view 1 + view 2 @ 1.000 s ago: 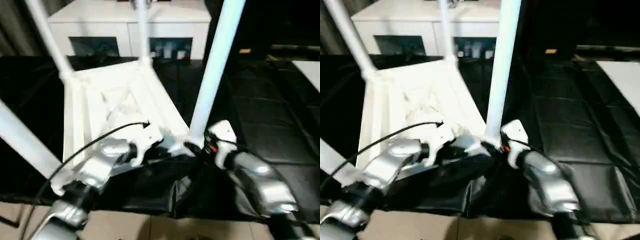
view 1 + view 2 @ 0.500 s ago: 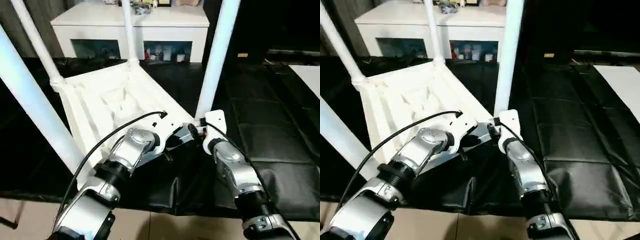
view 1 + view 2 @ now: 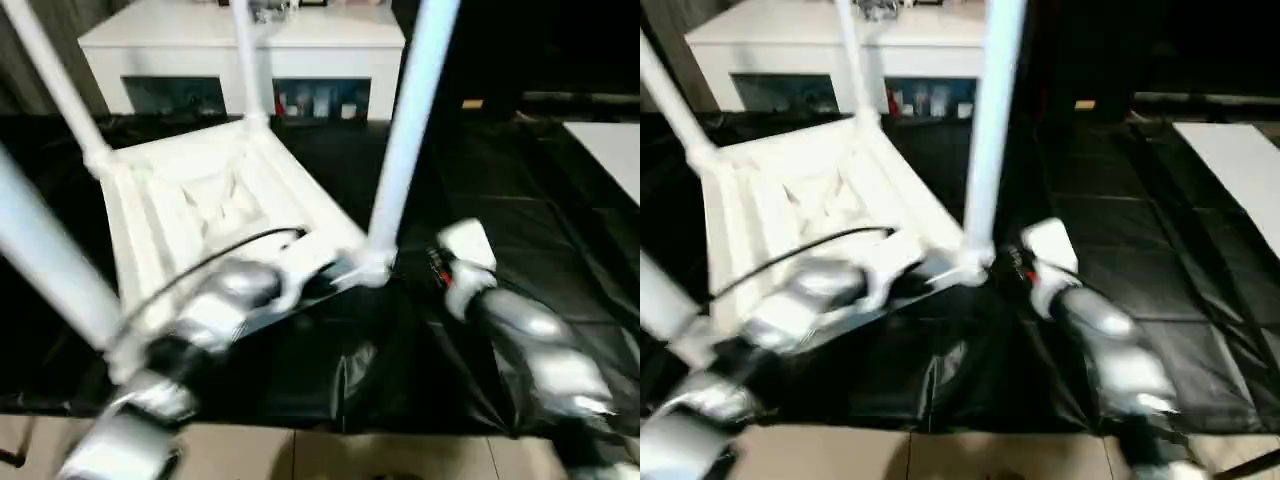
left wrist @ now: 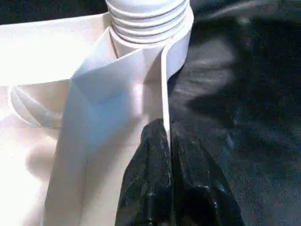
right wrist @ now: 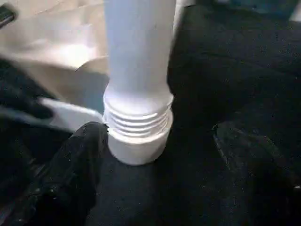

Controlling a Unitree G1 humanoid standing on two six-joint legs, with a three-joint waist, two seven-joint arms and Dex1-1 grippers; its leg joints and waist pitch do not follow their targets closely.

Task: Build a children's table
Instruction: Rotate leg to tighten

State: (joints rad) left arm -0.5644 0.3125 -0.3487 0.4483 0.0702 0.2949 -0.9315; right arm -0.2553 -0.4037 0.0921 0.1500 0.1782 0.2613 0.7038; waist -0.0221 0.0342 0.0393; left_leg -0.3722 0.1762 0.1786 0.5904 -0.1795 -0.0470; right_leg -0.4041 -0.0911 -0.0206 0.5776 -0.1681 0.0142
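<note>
Black sheeting [image 3: 560, 260] carries the upturned children's table [image 3: 200, 200]. Left gripper [image 4: 167, 155] pinches the top's rim below the nearest leg [image 5: 138, 70]. Right gripper [image 5: 160, 160] stands spread about its half-seated thread. Judged: tightening; next, close and twist.

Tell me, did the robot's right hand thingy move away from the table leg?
Yes. The right gripper has pulled back to the robot's right, away from the near leg; earlier it sat against the leg's base.
</note>
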